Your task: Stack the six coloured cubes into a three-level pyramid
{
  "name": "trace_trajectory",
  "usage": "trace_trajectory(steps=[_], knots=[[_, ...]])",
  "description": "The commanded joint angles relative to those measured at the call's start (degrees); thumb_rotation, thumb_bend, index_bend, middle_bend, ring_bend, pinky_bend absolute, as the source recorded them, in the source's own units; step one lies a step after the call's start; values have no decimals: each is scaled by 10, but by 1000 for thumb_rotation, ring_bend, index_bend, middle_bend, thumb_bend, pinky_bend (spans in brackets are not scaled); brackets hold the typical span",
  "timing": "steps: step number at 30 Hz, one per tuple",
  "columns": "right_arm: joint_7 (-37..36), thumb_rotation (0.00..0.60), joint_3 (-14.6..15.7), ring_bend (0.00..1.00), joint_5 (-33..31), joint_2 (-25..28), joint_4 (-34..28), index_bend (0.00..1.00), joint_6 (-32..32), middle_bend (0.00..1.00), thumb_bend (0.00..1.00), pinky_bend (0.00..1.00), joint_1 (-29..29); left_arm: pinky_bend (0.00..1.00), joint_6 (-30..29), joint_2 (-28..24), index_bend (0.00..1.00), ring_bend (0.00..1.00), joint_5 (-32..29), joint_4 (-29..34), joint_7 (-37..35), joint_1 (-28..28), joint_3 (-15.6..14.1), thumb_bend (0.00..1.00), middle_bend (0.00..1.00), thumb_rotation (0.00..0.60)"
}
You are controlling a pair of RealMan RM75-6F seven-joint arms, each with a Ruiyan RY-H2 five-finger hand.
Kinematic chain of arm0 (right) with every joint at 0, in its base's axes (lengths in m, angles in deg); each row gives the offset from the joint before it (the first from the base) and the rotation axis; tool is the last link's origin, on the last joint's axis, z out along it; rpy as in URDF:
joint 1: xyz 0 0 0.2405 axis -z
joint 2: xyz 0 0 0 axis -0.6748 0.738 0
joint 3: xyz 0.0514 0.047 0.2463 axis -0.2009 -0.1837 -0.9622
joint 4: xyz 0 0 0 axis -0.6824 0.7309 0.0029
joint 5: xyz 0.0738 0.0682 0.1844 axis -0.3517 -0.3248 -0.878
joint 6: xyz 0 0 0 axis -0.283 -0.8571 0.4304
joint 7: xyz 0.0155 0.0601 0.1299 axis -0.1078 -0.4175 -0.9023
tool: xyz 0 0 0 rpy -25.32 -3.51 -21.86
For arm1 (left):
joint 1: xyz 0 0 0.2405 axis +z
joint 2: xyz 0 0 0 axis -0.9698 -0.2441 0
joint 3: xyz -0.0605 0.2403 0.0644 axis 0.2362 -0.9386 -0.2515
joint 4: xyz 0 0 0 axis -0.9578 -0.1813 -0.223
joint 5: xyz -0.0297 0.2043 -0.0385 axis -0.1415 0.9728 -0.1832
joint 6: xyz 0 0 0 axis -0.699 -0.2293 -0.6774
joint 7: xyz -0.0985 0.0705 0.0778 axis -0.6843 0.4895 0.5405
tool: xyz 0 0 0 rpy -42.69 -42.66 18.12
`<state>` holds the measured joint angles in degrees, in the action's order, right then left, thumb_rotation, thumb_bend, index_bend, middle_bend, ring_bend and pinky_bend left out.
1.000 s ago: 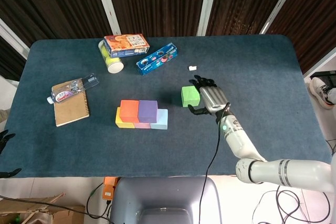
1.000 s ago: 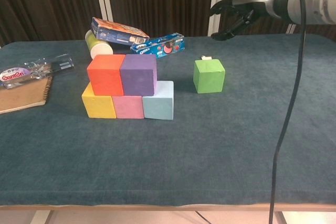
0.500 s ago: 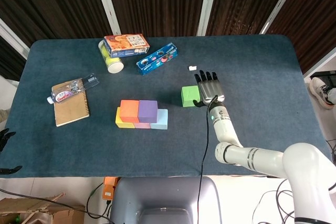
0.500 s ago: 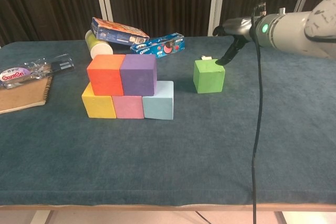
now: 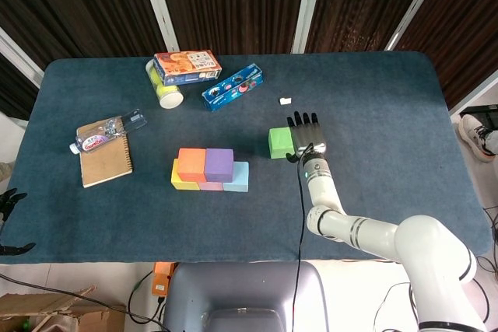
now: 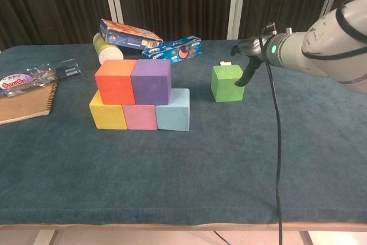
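Observation:
Five cubes stand stacked left of centre: yellow (image 6: 107,116), pink (image 6: 140,117) and light blue (image 6: 174,116) in a row, with orange (image 6: 116,81) and purple (image 6: 151,80) on top. The green cube (image 5: 280,142) sits alone on the cloth to their right. My right hand (image 5: 307,134) is low beside the green cube's (image 6: 226,82) right face, fingers stretched out, a dark finger (image 6: 248,74) reaching down against that face. It holds nothing. Only the dark fingertips of my left hand (image 5: 9,198) show, at the left edge of the head view, spread and empty.
At the back left lie a cracker box (image 5: 187,66), a blue cookie pack (image 5: 232,87) and a yellow-green cup (image 5: 165,92). A water bottle (image 5: 109,131) rests on a notebook (image 5: 105,161) at the left. A small white scrap (image 5: 285,101) lies behind the green cube.
My right hand came down and forward to the green cube's right side. The cubes have not moved.

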<state>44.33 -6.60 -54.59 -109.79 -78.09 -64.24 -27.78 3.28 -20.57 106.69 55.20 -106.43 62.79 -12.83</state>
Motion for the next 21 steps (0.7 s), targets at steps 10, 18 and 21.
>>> trace_trajectory(steps=[10,18,21], knots=[[-7,455,-36,0,-11,-50,81,154,52,0,222,0,4,76,-2,0,137,0,0,-2,-3,2,-2,35,9,561],[-21,456,-54,0,8,-74,116,211,71,0,222,0,5,76,2,2,137,0,0,-9,-13,3,-2,36,9,559],[-32,488,-60,0,24,-85,134,254,70,0,222,0,8,76,2,2,137,0,1,-12,-17,3,-3,36,9,559]])
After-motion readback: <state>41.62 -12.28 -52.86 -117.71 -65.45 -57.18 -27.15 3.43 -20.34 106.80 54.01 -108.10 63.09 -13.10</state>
